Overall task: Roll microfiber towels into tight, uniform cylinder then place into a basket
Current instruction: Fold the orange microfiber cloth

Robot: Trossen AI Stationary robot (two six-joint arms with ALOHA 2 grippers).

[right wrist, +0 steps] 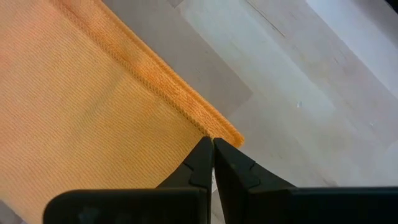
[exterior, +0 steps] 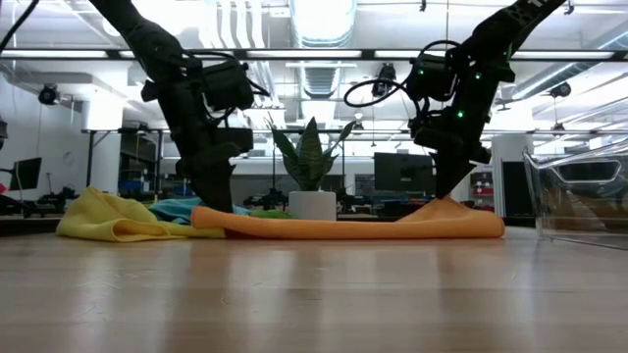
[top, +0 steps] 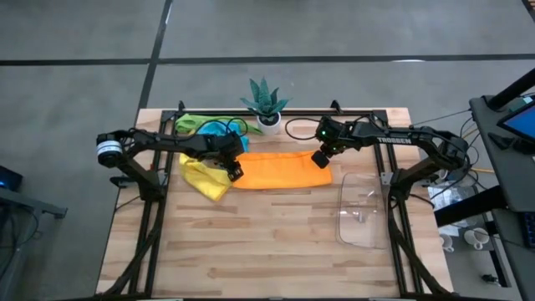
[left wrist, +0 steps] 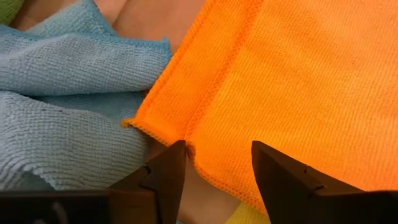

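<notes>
The clear rectangular plastic basket [top: 362, 219] is parked nearest, empty. Behind it, the flat orange microfiber towel [top: 280, 170] is pinched at its right corner by the shut right claw [top: 321, 159]; the left claw [top: 233, 170] is spread over the left edge. An uneven grab could skew the roll.

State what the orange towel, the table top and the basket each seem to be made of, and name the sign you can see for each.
Orange towel: a soft knitted microfibre-like cloth, matt, with fine loops and a stitched hem.
Table top: pale wood, probably jointed strips, with visible grain lines and a faint sheen.
Basket: clear, glossy plastic by the look of it; the wood shows through it and its rim catches light.
</notes>
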